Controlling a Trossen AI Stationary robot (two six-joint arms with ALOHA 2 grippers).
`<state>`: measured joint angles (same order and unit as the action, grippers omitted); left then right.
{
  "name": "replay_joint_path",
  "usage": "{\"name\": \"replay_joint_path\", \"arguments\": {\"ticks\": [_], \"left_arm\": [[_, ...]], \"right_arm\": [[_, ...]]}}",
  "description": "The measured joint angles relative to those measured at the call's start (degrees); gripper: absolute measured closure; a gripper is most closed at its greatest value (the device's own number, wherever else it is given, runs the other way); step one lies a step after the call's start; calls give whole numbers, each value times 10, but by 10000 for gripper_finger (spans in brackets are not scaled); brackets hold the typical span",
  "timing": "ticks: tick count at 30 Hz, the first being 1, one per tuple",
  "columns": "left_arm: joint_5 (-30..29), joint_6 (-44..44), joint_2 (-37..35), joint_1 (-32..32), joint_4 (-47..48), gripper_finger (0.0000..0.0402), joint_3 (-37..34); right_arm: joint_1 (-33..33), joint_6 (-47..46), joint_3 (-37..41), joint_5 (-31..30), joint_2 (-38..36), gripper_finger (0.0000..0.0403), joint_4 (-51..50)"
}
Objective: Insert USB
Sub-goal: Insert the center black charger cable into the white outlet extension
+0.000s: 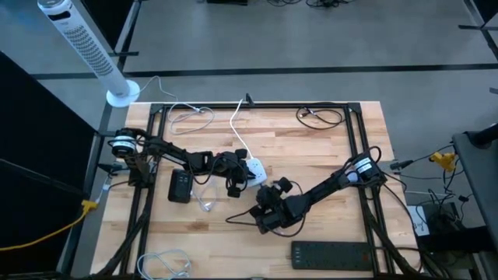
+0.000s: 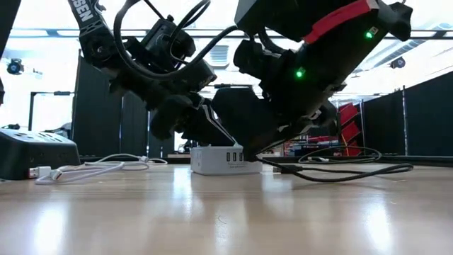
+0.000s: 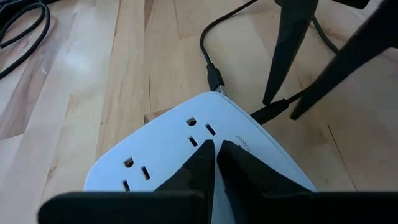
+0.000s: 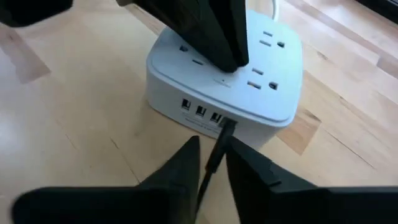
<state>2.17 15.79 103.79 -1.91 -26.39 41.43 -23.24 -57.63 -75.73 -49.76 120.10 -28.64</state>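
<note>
From above, the white charging hub (image 1: pixel 253 169) sat near the middle of the wooden table (image 1: pixel 327 148), its white cord (image 1: pixel 236 128) running off toward the far edge; the left gripper (image 1: pixel 236 176) was right on the hub's left side, the right gripper (image 1: pixel 268 204) just beside it on the near side, so both arms crowded one small box; a black power strip (image 1: pixel 332 253) lay well apart at the near edge. At table height, the hub (image 2: pixel 217 160) showed its row of USB ports facing the camera, and the black cable (image 2: pixel 340 172) trailed away across the wood toward the right. Through the left wrist, the fingers (image 3: pixel 214 167) were pressed together and bearing down on the hub's outlet-studded top (image 3: pixel 186 149), pinning it rather than gripping anything; the plug (image 3: pixel 269 112) met the hub's edge. Through the right wrist, the call that mattered: the right fingers (image 4: pixel 180 171) stood slightly open around the USB plug (image 4: pixel 219 146), its long axis pointing straight at the port row (image 4: pixel 202 115), the tip at or just inside the end port; whether it was fully seated could not be told; a straight push along that axis looked like all that remained.
</note>
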Motion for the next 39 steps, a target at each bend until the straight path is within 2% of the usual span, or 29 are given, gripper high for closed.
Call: {"name": "replay_joint_path", "arguments": {"ticks": [4, 8, 11, 16, 19, 21, 25, 34, 39], "left_arm": [[0, 0, 0, 0, 0, 378, 0], [0, 0, 0, 0, 0, 378, 0], [0, 0, 0, 0, 0, 378, 0], [0, 0, 0, 0, 0, 378, 0], [0, 0, 0, 0, 0, 378, 0], [0, 0, 0, 0, 0, 378, 0], [0, 0, 0, 0, 0, 378, 0], [-1, 0, 0, 0, 0, 378, 0], [-1, 0, 0, 0, 0, 378, 0]], "right_arm": [[0, 1, 0, -6, 7, 389, -3], [-1, -16, 0, -6, 8, 388, -13], [-2, -15, 0, 4, 7, 361, -15], [-1, -31, 1, 23, 10, 288, -17], [-1, -46, 1, 10, 13, 255, -17], [-1, -48, 1, -8, 13, 248, -16], [0, -53, 4, -12, 13, 269, -15], [-2, -74, 13, -44, 24, 385, -1], [-2, -86, 13, -58, 34, 390, 9]]}}
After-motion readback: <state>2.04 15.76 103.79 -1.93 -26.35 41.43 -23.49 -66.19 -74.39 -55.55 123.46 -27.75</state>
